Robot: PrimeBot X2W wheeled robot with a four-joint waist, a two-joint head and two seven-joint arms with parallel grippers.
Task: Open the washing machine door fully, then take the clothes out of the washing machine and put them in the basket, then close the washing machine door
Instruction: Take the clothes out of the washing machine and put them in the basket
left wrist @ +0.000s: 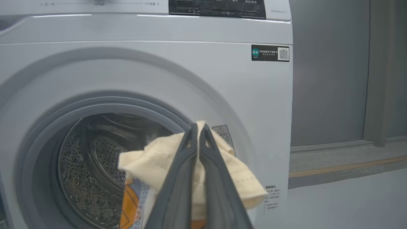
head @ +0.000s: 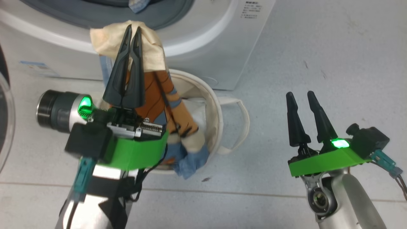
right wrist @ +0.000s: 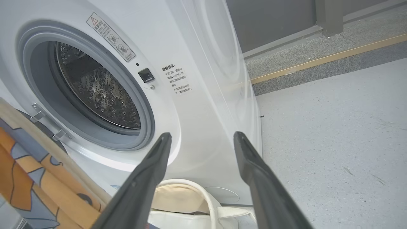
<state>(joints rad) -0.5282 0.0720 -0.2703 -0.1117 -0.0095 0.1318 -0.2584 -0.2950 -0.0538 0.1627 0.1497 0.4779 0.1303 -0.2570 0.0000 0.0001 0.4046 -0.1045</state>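
Observation:
My left gripper [head: 133, 30] is shut on the clothes [head: 152, 101], a cream-yellow and orange-print garment with blue parts. The garment hangs from the fingertips, and its lower end reaches into the cream basket [head: 218, 105] on the floor in front of the washing machine [head: 203, 38]. In the left wrist view the shut gripper [left wrist: 198, 125] pinches the cream fabric [left wrist: 152, 159] before the steel drum [left wrist: 92, 159]. A light blue scrap [head: 136, 6] lies at the drum mouth. The washing machine door [head: 5, 105] stands swung open at far left. My right gripper [head: 300, 94] is open and holds nothing, to the right of the basket.
Something white [head: 197, 111] lies inside the basket. The right wrist view looks between my open right gripper [right wrist: 202, 135] at the machine front [right wrist: 197, 105], the basket [right wrist: 181, 197] below and the hanging garment [right wrist: 31, 178] at left. Grey floor [head: 318, 47] stretches to the right.

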